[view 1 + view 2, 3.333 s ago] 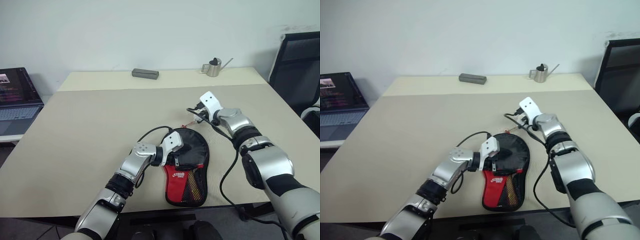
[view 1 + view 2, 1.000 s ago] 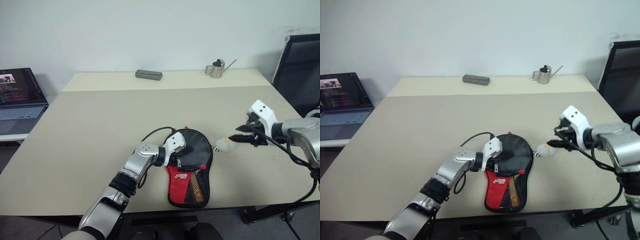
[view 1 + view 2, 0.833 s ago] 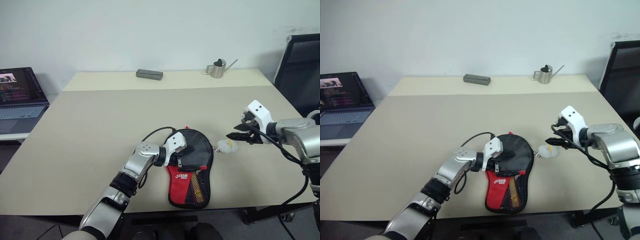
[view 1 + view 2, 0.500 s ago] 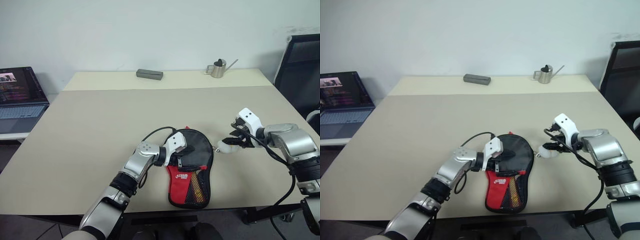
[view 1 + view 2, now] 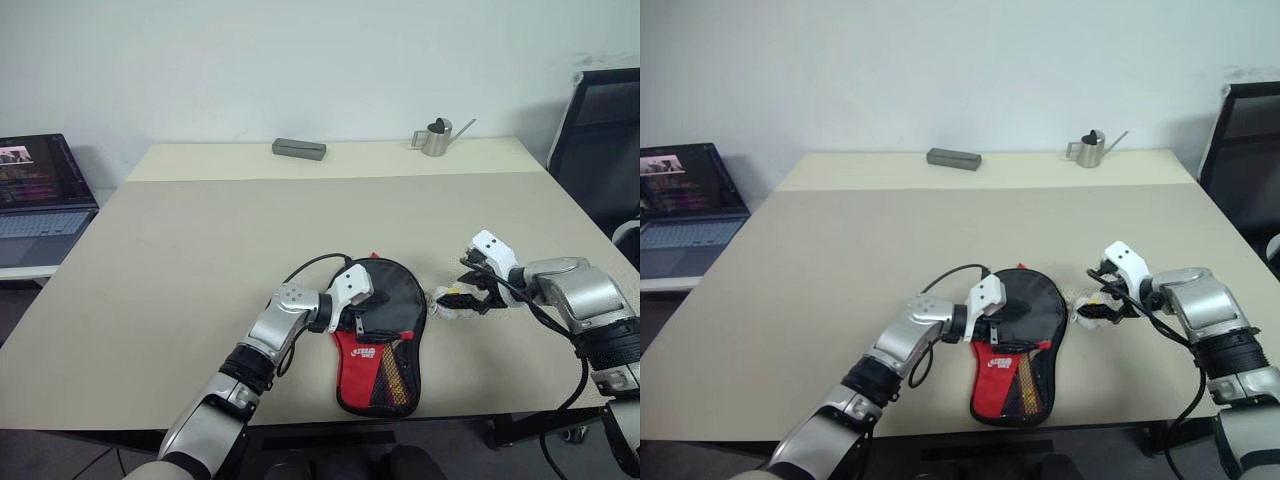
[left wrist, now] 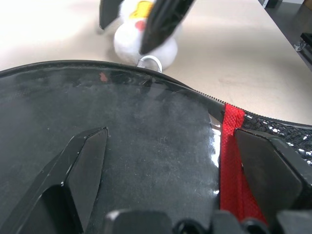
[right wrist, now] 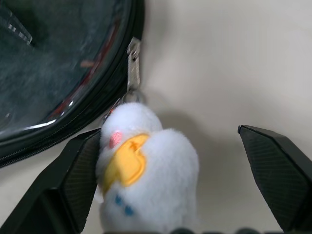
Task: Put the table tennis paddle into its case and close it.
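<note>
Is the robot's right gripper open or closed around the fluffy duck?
Open: the right gripper has its fingers spread on either side of the duck charm.

We see an office: a long beige table (image 5: 200, 250) against a plain white wall (image 5: 300, 60), an open laptop (image 5: 40, 190) far left of the left claw (image 5: 366, 312), a black office chair (image 5: 600, 140) beyond the right claw (image 5: 462, 297).

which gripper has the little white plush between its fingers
The right gripper: the white plush with a yellow beak, hooked to the case's zipper pull, sits between its open fingers. The left gripper rests on the case instead.
</note>
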